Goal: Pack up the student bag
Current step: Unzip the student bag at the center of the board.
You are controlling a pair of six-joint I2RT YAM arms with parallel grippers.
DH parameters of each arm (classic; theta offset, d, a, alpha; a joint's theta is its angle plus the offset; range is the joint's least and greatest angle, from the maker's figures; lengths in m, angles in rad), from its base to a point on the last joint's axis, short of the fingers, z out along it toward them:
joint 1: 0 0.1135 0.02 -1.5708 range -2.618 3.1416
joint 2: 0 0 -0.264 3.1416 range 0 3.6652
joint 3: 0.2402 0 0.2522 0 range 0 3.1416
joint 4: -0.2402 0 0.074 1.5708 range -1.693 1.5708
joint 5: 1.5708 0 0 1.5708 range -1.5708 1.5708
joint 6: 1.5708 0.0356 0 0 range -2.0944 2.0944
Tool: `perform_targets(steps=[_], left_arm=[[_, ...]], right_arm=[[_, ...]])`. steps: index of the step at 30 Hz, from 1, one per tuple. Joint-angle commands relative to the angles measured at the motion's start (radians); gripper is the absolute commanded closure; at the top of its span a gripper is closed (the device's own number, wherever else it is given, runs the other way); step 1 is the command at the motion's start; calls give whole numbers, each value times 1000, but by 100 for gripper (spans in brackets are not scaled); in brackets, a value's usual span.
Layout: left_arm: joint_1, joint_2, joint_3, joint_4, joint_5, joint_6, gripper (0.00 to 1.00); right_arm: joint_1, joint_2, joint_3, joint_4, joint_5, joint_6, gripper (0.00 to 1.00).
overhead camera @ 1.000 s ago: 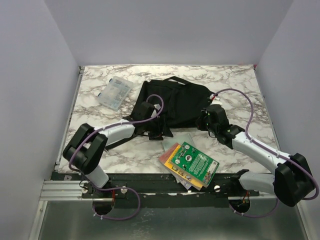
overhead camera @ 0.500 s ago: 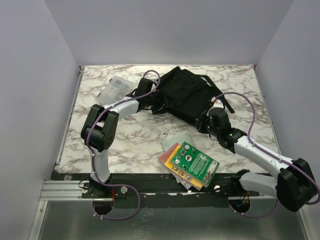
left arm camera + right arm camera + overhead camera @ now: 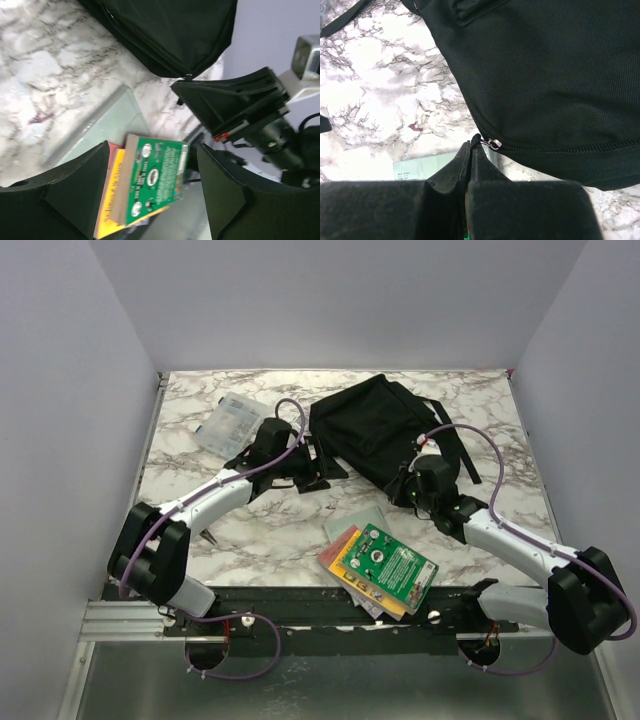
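The student bag (image 3: pixel 375 425), a soft black backpack, is lying at the far middle of the marble table (image 3: pixel 250 530), with its long straps (image 3: pixel 452 440) trailing along its right side. The right gripper (image 3: pixel 470 146) is reaching in from the near right. It is pressing its two fingers flat together at the bag's near edge, with its tips sitting right against the metal zipper pull (image 3: pixel 493 144). Whether the fingers are actually pinching the pull's tab cannot be told. The left gripper (image 3: pixel 318 472) is hovering just beside the bag's near-left corner, with its jaws standing wide and nothing between them. The left wrist view is looking through that gap toward the near side of the table. Behind the left wrist, a clear plastic case (image 3: pixel 230 423) is lying at the far left, apart from the bag. A stack of books (image 3: pixel 380 565) is sitting at the near edge between the two arm bases, with a green book (image 3: pixel 152 180) on top of yellow and orange covers. A pale green book (image 3: pixel 362 519) is lying on the marble between the bag and the stack, touching the stack's far corner. It is occupying the stretch just near of the zipper where the right gripper is working. The right arm (image 3: pixel 500 535) is stretching diagonally from the near right, passing just right of the pale green book and the stack.
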Motion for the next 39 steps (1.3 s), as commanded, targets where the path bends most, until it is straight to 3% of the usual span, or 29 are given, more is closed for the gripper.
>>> perform_targets(steps=[1,7,14,18,20,26,28,34,39], left_arm=[[-11,72,-16,145,104,-320,27],[-41,245,92,198,76,-563,21],[-93,428,257,203,14,-614,18],[-105,494,289,214,12,-625,27],[-104,504,291,217,-5,-612,37],[-51,493,267,217,-25,-517,88],[-20,470,245,217,-22,-472,97],[90,435,217,204,49,-302,100],[154,441,220,185,153,-223,100]], right_arm=[[-3,4,31,35,-40,-15,100],[-3,-19,21,20,-74,-6,100],[-3,-44,-4,24,-127,6,99],[-3,-57,-6,10,-129,5,99],[-3,-60,-8,9,-125,0,99],[-3,-56,-7,2,-107,0,99],[-3,-60,-13,-37,-88,6,99],[-3,-56,30,-277,297,112,100],[-3,-48,39,-333,392,133,100]])
